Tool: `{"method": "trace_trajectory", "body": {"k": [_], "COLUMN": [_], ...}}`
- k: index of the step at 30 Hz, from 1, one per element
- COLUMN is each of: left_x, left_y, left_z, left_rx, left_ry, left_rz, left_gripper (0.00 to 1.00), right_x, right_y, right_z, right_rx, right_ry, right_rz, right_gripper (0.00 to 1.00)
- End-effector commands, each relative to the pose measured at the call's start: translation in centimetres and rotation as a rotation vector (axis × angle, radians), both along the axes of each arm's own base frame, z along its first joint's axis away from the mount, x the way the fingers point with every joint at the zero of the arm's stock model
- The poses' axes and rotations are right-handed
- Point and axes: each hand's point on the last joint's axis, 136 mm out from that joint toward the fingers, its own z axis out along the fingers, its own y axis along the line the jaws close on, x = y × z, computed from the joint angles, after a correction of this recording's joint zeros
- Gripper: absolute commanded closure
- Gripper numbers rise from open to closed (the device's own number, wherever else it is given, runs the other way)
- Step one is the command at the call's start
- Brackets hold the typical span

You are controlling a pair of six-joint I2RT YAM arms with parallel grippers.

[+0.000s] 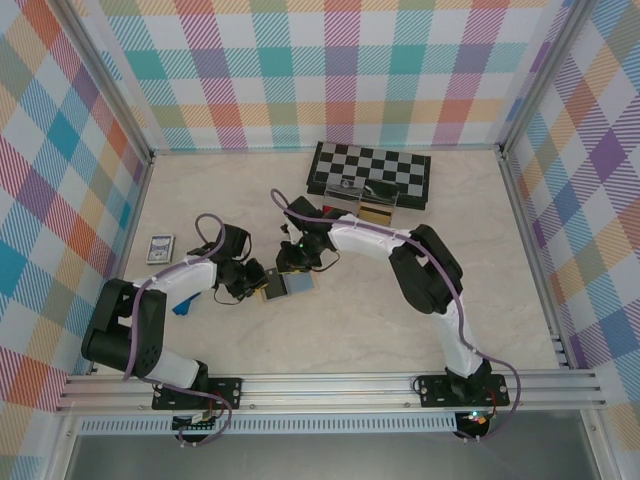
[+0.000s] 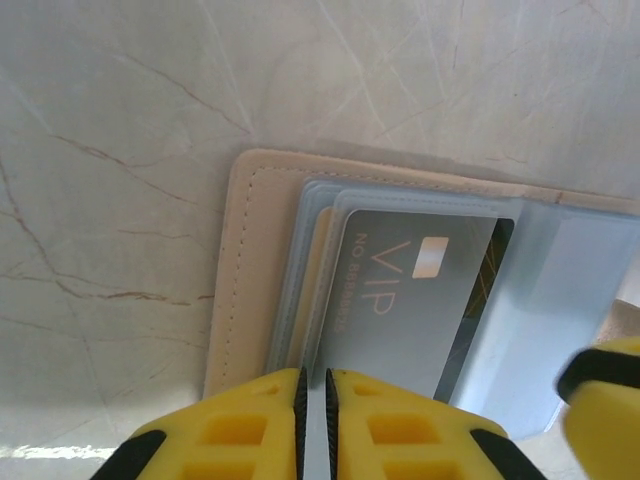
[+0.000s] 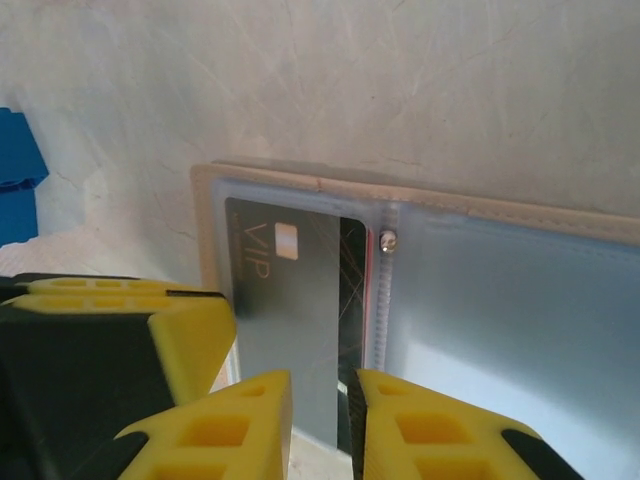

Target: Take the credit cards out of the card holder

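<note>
On the pale surface (image 1: pixel 480 250), the light blue card holder (image 1: pixel 291 285) lies open at the centre of the top view, between both arms. Its grey VIP card (image 3: pixel 290 300) sits sleeved, its long axis running up-frame from the right pincer (image 3: pixel 320 420), whose jaws stand partly open above the holder. The left pincer (image 2: pixel 312 410) is pinched to a slit on the holder's near edge. Bare surface toward the lower frame leaves room for a pull, and the chessboard (image 1: pixel 370 175) is well apart.

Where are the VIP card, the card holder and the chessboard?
VIP card (image 2: pixel 400 310): left wrist view, its grey face.
card holder (image 2: pixel 245 270): left wrist view, its tan edging.
chessboard (image 1: pixel 385 163): top external view, its checkered top.
</note>
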Motion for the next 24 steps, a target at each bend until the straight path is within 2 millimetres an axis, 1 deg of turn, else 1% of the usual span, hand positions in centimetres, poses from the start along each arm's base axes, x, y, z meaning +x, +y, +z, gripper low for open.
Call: {"method": "trace_trajectory", "body": {"k": [1, 6, 9, 16, 22, 24], "left_x": [0.6, 0.4, 0.4, 0.3, 0.5, 0.6], "left_y": [-0.5, -0.8, -1.0, -2.3, -2.7, -2.8], "left_z": [0.2, -0.2, -0.3, -0.6, -0.7, -0.7], "left_rx": [-0.001, -0.008, -0.014, -0.067, -0.066, -0.064], "left_ry": [-0.013, 0.002, 0.006, 0.03, 0.042, 0.044], "left_rz": [-0.026, -0.05, -0.064, -0.127, -0.171, -0.176], "left_gripper": [0.86, 0.86, 0.86, 0.88, 0.9, 0.9], "right_x": [-0.1, -0.3, -0.7, -1.5, -1.3, -1.2], "right_y": [0.1, -0.8, -1.1, -1.7, -2.6, -2.9], "right_z": [-0.4, -2.1, -2.7, -2.8, -2.5, -2.2], "right_rx": [-0.011, -0.077, -0.081, -0.061, -0.046, -0.037], "right_ry": [0.032, 0.055, 0.065, 0.083, 0.076, 0.073], "right_rz": [0.004, -0.011, -0.006, -0.011, -0.049, -0.057], "right_gripper": [0.77, 0.78, 0.78, 0.8, 0.85, 0.89]}}
